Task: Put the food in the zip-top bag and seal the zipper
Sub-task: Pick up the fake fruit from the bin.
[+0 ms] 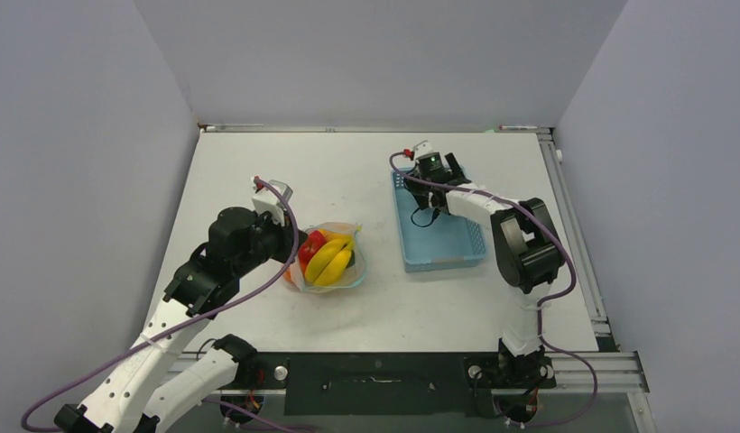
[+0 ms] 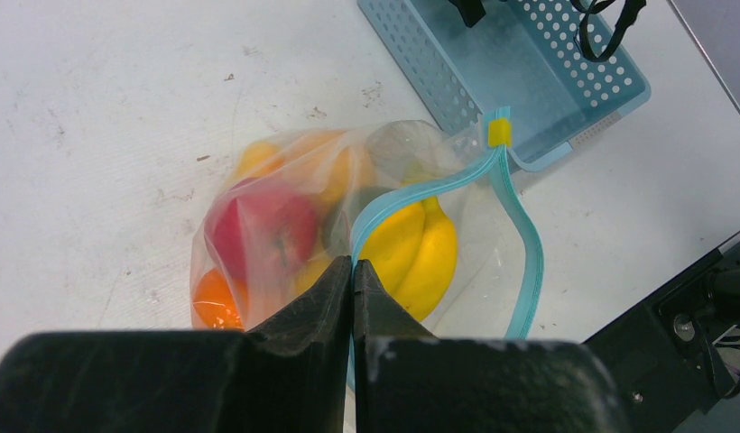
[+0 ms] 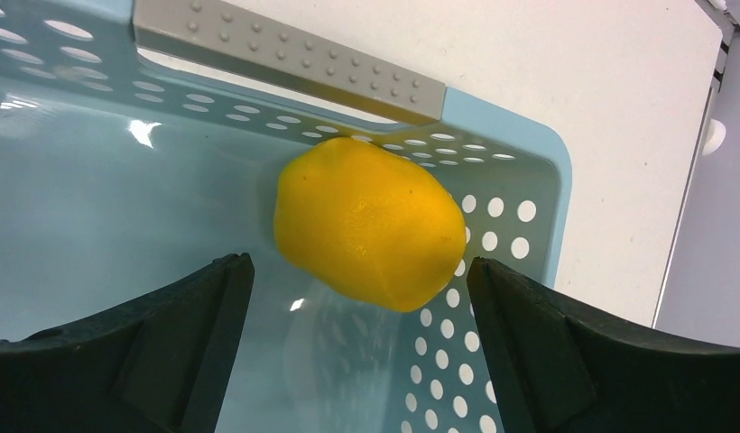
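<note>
The left gripper (image 2: 353, 275) is clamped on the zipper (image 2: 522, 236) of the fruit-filled zip-top bag (image 2: 398, 144) beside the basket (image 2: 411, 54), while the right gripper (image 3: 359, 263), wide apart, hovers at 1 lemon (image 3: 371, 224) in the basket's corner.

Left arm (image 1: 159, 334) and right arm (image 1: 520, 262): white shell links, black rounded joint housings. 1 purple cable (image 1: 573, 271) loops along each arm, with a red plug (image 1: 407, 154) at its end, behind the jaws. Left gripper (image 2: 353, 271): 2 matte black wedge fingers (image 2: 294, 325), tapering to the tips. Right gripper (image 3: 357, 271): 2 broad black fingers, inner edges curved. Black mount plate (image 1: 375, 383) between both bases, 2 silver knobs.
</note>
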`<state>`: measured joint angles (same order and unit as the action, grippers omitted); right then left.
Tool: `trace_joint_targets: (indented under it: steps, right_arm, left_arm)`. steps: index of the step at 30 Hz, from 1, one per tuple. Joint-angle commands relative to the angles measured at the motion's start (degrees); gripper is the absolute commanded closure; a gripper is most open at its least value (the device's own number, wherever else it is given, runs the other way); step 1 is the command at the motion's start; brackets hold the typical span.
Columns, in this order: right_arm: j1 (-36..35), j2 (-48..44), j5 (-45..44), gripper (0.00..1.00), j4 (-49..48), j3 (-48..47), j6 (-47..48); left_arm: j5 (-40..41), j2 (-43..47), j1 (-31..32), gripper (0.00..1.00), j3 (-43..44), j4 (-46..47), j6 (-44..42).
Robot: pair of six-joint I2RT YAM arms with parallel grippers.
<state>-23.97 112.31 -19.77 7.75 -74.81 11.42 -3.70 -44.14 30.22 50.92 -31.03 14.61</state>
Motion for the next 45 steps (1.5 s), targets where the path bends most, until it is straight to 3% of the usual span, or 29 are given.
trace_joint_targets:
  steps: [1,10,15,28,45]
  right_arm:
    - [0.1,1.6,-3.1,0.07,-3.0,-2.9,1.2]
    - [0.1,4.4,-5.5,0.06,-5.3,-4.1,2.2]
    - [0.1,5.1,-6.2,0.0,-5.5,-4.0,1.9]
    - [-0.4,3.6,-6.2,0.42,-2.1,-4.8,0.1]
    - [-8.2,-13.6,-8.3,0.44,0.9,2.3,-3.2]
  left_arm:
    - [-0.1,0.3,-0.3,1.0,0.8,2.2,0.2]
    - [0.4,0.2,-0.2,1.0,0.8,2.1,0.2]
    - [0.5,0.0,-0.2,1.0,0.9,2.0,0.2]
    - [0.3,-0.3,-0.2,1.0,0.9,2.0,0.1]
    - [0.0,-0.1,-0.3,1.0,0.9,2.0,0.3]
